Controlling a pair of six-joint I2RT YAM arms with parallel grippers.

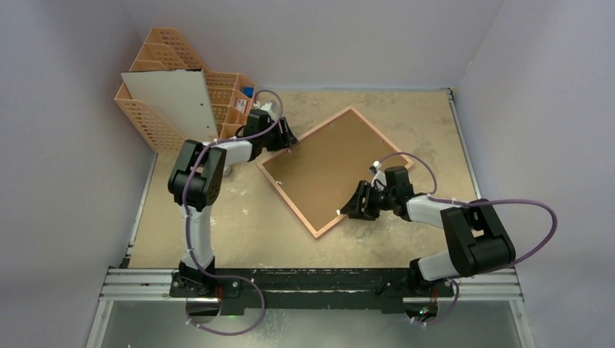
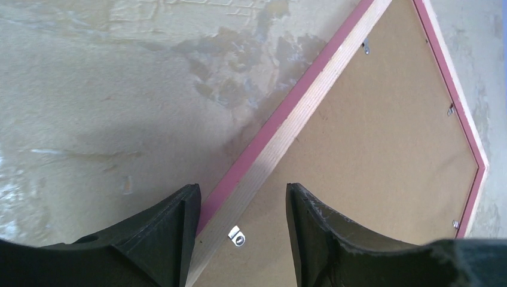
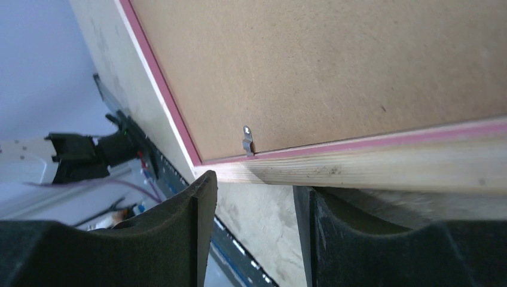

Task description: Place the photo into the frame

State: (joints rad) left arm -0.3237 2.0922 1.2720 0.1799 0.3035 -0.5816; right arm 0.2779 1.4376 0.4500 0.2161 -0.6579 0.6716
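From above, the frame [image 1: 287,201] lies back-up right of the desk's [image 1: 217,217] centre, long axis near-left to far-right — the left wrist view shows the left end effector [image 2: 242,194] open astride its far-left rail, the right wrist view the right end effector [image 3: 248,182] open just off the opposite rail.

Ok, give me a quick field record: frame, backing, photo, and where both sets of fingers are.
frame: back up on the table, turned diagonally
backing board: seated inside the frame
metal tabs: along the board's edge
photo: seemingly the white sheet leaning on the orange mesh rack, print side hidden
left gripper: fingers apart, straddling the frame's far-left rail
right gripper: fingers apart at the near-right rail
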